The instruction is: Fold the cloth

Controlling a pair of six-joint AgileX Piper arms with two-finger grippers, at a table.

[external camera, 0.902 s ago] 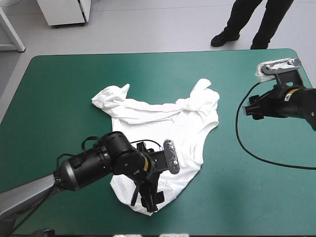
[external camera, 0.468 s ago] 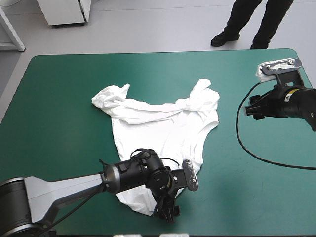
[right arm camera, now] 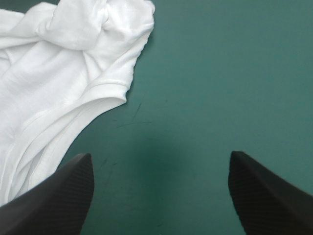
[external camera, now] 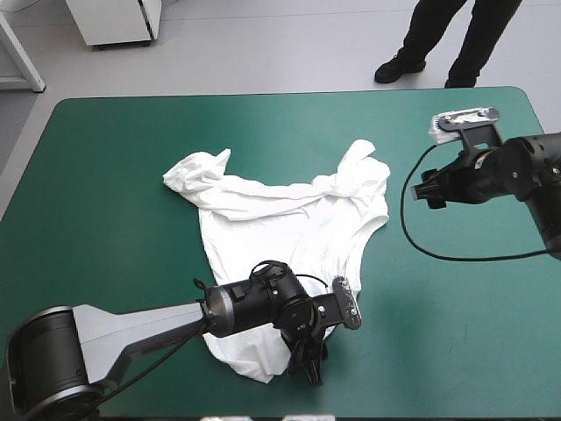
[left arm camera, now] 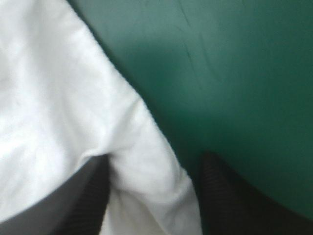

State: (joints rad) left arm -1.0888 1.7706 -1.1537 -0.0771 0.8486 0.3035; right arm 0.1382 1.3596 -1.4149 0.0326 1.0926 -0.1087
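The T-shirt (external camera: 289,224) is white and lies opened out but rumpled in the middle of the desk (external camera: 105,158), on its teal-green cover. Its far part is gathered into a twisted ridge that runs between the two bunched sleeves, the left sleeve (external camera: 197,171) and the right sleeve (external camera: 359,162). From there the body narrows toward the near edge and ends in a rounded, creased lower edge. The left tool (external camera: 308,368) is down at that near edge, at the right-hand end of it. In the left wrist view its black fingers stand a narrow way apart, with a fold of the white cloth lying between them and bare cover beside the outer one. The right tool (external camera: 429,189) is over bare cover to the right of the T-shirt, apart from it. Its fingers are spread wide, with the right sleeve ahead of them.
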